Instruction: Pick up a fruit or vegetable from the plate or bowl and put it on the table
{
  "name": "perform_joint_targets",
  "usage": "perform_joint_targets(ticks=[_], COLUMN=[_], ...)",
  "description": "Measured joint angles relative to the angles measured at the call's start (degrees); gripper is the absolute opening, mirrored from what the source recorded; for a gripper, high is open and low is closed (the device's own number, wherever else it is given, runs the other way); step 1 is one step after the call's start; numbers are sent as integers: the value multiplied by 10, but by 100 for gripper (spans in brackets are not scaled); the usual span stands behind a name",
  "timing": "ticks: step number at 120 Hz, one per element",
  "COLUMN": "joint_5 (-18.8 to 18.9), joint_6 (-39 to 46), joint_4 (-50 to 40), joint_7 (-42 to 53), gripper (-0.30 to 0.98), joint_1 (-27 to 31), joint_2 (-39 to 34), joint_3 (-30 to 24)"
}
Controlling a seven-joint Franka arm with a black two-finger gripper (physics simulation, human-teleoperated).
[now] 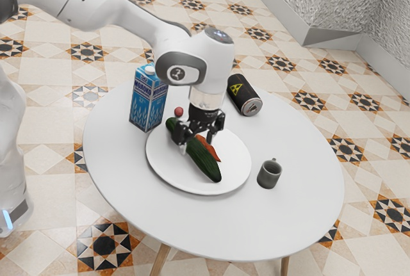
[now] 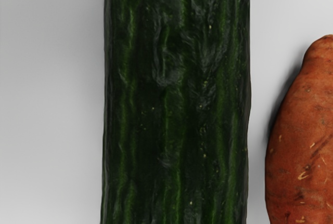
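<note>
As the exterior view shows it, the gripper (image 1: 196, 141) is low over the white plate (image 1: 173, 177), its fingers (image 1: 182, 139) spread and standing to either side of the cucumber (image 1: 206, 162), which lies on the plate with a sweet potato (image 1: 213, 152) close beside it. The step in hand looks to be the grasp, with the cucumber as the likely pick. The next move calls for closing squarely across its body, keeping the inner finger off the sweet potato, then a straight lift; being long, the cucumber could tip or swing if gripped far from its middle. After that it needs a spot on the table itself, beyond the plate's rim and away from the mug.

The round, pale grey table (image 1: 122, 180) stands on wooden legs (image 1: 159, 260). A blue milk carton (image 1: 147, 104) is upright near the plate, with a small red ball-like thing (image 1: 179, 111) just off the rim; a dark can with a yellow hazard mark (image 1: 243, 95) lies on its side, and a grey-green mug (image 1: 270, 175) stands upright. Star-patterned tiles (image 1: 87, 52) cover the floor, up to a rough grey wall (image 1: 333, 4).

In the wrist view the cucumber runs straight beneath the hand, dark and ridged, with the sweet potato alongside and a narrow strip of plate between them. How the fingers stand cannot be told from there.
</note>
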Motion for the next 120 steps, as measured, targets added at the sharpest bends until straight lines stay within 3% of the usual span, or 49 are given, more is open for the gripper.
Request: perform_joint_targets(ticks=[28, 71, 120], joint_5=[0, -1, -2], joint_6=[8, 10, 5], joint_4=[-10, -15, -8], joint_7=[1, 12, 43], gripper=[65, 27, 21], joint_1=[0, 0, -1], joint_2=[1, 2, -31], joint_3=[0, -1, -4])
